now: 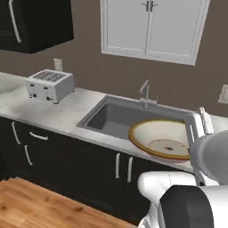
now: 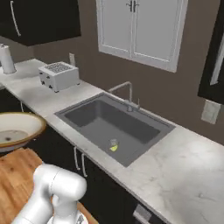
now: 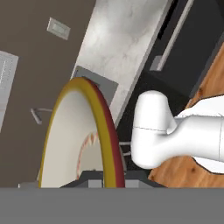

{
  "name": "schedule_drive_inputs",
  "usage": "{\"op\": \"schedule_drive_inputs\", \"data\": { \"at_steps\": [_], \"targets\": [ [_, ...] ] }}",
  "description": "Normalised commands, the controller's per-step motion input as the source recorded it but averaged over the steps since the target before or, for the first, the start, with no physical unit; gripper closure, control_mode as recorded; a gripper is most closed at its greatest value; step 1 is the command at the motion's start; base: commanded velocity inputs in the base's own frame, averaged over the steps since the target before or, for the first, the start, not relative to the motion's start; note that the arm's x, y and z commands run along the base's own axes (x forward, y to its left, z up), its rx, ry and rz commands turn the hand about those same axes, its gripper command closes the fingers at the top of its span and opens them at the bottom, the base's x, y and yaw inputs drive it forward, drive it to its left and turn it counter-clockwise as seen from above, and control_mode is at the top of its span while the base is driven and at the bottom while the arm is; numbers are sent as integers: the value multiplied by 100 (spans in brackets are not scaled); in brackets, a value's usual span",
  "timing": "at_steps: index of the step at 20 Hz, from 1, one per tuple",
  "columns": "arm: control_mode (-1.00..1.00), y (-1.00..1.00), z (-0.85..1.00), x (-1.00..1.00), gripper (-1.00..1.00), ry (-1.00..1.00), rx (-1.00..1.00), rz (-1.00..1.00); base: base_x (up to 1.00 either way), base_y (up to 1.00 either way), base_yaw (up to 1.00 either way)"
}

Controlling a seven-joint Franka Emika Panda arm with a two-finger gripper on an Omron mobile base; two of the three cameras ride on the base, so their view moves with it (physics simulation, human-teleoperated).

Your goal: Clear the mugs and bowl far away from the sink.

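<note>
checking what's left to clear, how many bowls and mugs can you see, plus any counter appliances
bowl, held at its rim by the pincer: 1
mugs in view: 0
toaster: 1
total: 2

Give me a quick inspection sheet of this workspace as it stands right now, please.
Surface: pale marbled counter over dark cabinets.
Job's things: bowl held up in the air near the sink; sink basin holds a small yellowish item at the drain.
Clutter: toaster on the counter, pale canister far left.
Grippers: gripper shut on the bowl's rim.
Cables: nothing seen.
Surroundings: faucet, white cabinet above, wall outlets, wooden floor.
</note>
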Motion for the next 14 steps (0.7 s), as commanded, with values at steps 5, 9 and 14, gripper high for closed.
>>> {"op": "schedule_drive_inputs", "data": {
  "at_steps": [5,9,14],
  "targets": [
    [100,0,0,0,100,0,0,0,0,20,99],
    [100,0,0,0,100,0,0,0,0,9,100],
    [100,0,0,0,100,0,0,0,12,-1,95]
  ]
}}
